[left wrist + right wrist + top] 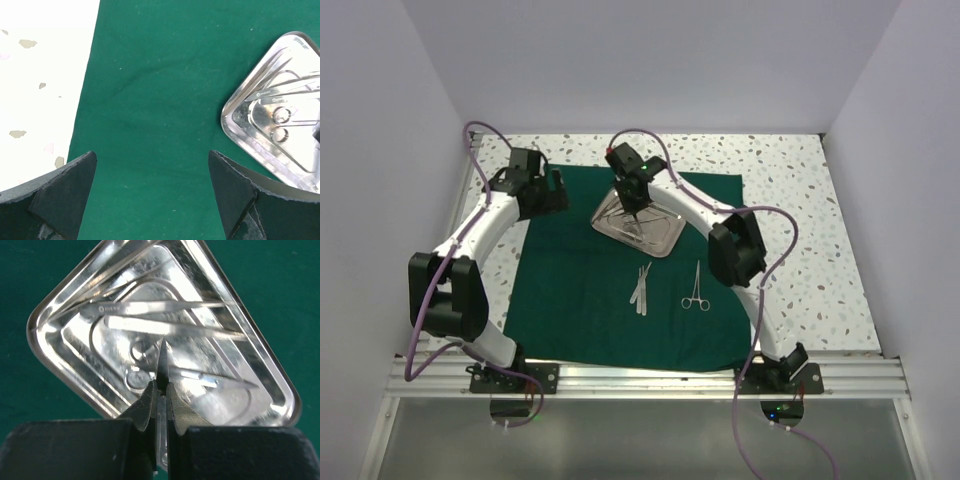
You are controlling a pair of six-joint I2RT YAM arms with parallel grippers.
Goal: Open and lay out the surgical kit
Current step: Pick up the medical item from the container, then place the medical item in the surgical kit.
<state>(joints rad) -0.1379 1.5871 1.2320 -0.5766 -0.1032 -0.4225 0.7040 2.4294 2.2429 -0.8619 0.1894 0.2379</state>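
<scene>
The white speckled table carries the dark green cloth wrap, opened out flat and covering most of the middle of the surface between the two arms. On the far part of the cloth, turned corner-on to the arms, sits the shiny rectangular steel tray. The left gripper hangs over the far left part of the cloth, near the tray's left corner but apart from it. Its wrist view shows the fingers spread wide with only cloth between them. The right gripper is over the tray, and its wrist view shows it clenched on a slim pointed steel instrument, whose tip points down toward the tray floor; whether the tip touches the floor cannot be told. More slim steel pieces lie flat inside the tray, hard to separate from their reflections. On the cloth just near of the tray lie a few slim steel instruments and, to their right and apart from them, ring-handled forceps.
</scene>
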